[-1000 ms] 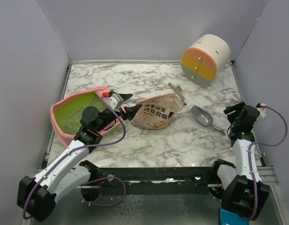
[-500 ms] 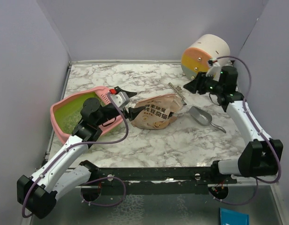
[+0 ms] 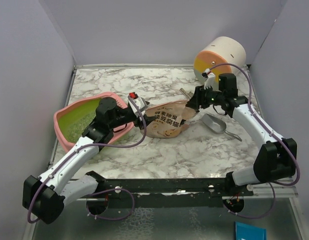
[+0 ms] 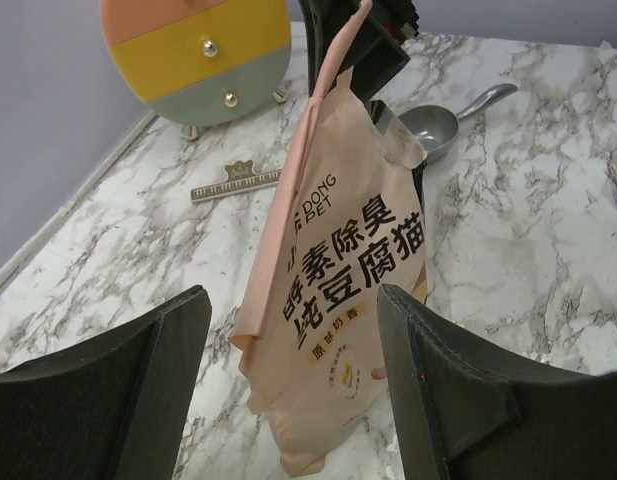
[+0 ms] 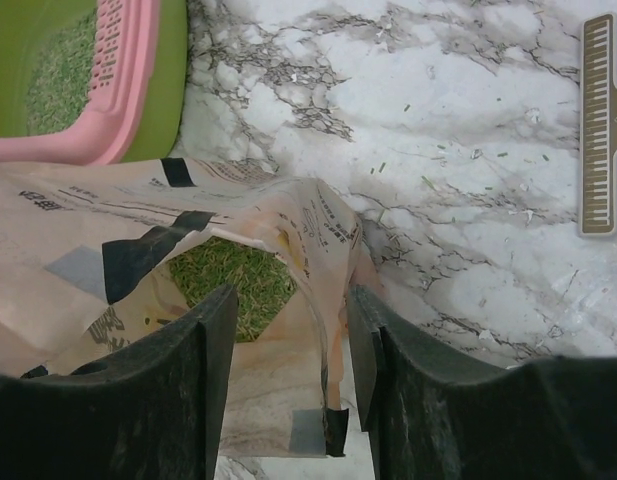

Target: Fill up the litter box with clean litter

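The pink litter box [image 3: 64,131] with its yellow-green inside sits at the left; its slotted rim shows in the right wrist view [image 5: 113,60]. The tan pouch [image 3: 167,122] stands mid-table, black Chinese text facing the front. My left gripper [image 3: 142,114] is open, its jaws on either side of the left end of the pouch's [image 4: 338,270] top without pinching it. My right gripper [image 3: 193,104] is open at the other end, its jaws [image 5: 288,370] straddling one edge of the pouch's open mouth. Greenish litter granules [image 5: 238,280] show inside the mouth.
A grey metal scoop [image 3: 217,125] lies right of the pouch. A piano-key bag clip [image 3: 188,96] lies behind the pouch, also in the right wrist view [image 5: 600,120]. The round cream-orange-yellow drawer unit [image 3: 219,57] stands at the back right. Grey walls enclose the table.
My right arm has swung from the table's right edge across to the pouch's mouth. My left gripper has barely moved, staying at the left end of the pouch's top.
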